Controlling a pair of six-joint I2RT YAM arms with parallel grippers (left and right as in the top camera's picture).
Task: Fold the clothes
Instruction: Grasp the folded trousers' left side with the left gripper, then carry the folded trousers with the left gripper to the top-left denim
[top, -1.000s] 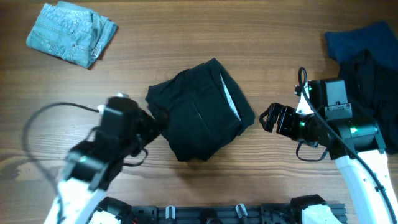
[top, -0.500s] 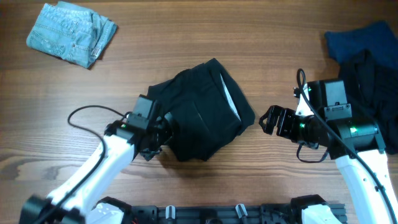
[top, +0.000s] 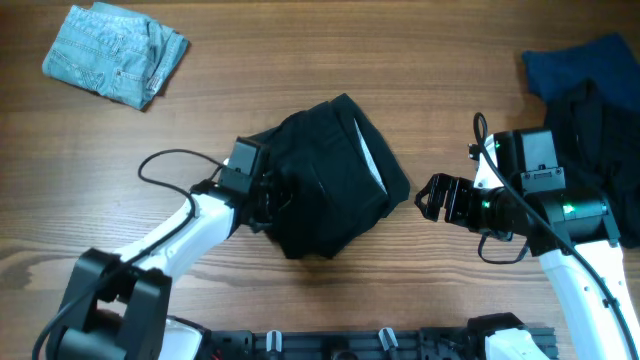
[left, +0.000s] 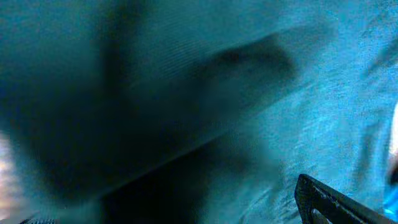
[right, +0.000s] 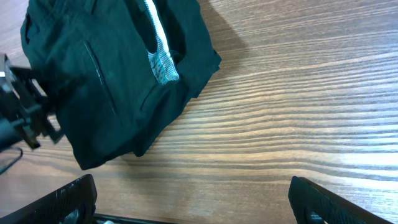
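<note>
black trousers (top: 325, 180): mid-counter (top: 430, 60), folded bundle, long axis diagonal from lower-left to upper-right, pale waistband lining faces right
left end effector (top: 268, 196): against bundle's left edge, wide
right end effector (top: 428, 197): wide, holding nothing, just right of bundle

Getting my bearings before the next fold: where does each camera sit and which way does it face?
Overhead: above the table, facing straight down; left arm, right arm, black garment, jeans.
Left wrist: close against blurred fabric; one finger lower right.
Right wrist: angled down at the garment; both fingertips show.
Overhead and right wrist share the garment and left gripper.
</note>
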